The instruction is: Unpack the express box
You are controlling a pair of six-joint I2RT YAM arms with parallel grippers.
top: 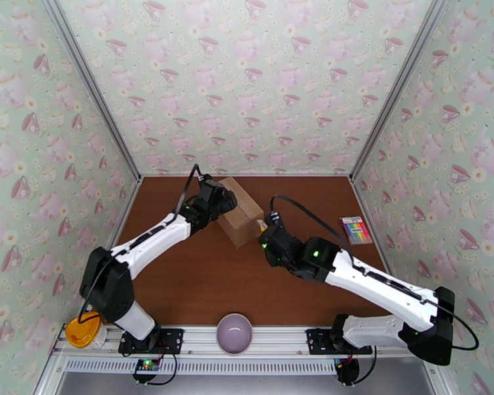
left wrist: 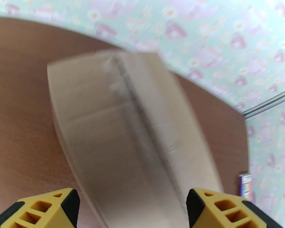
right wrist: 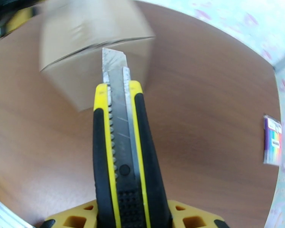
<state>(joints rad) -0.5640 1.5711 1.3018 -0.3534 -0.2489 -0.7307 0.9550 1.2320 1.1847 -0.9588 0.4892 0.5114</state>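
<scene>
The express box (top: 245,217), a plain brown carton with a taped seam, lies at an angle at the back middle of the brown table. My left gripper (top: 224,200) is over its far left part and open. In the left wrist view the yellow fingertips (left wrist: 43,211) stand wide apart over the box (left wrist: 131,130), with the seam running between them. My right gripper (top: 268,236) is shut on a yellow and black utility knife (right wrist: 121,149). The knife's bared blade points at the near end of the box (right wrist: 93,46), close to its top edge.
A pack of coloured pens (top: 356,230) lies at the right of the table. A purple bowl (top: 234,332) sits on the front rail between the arm bases, and an orange dish (top: 82,329) sits at the front left. Papered walls close three sides.
</scene>
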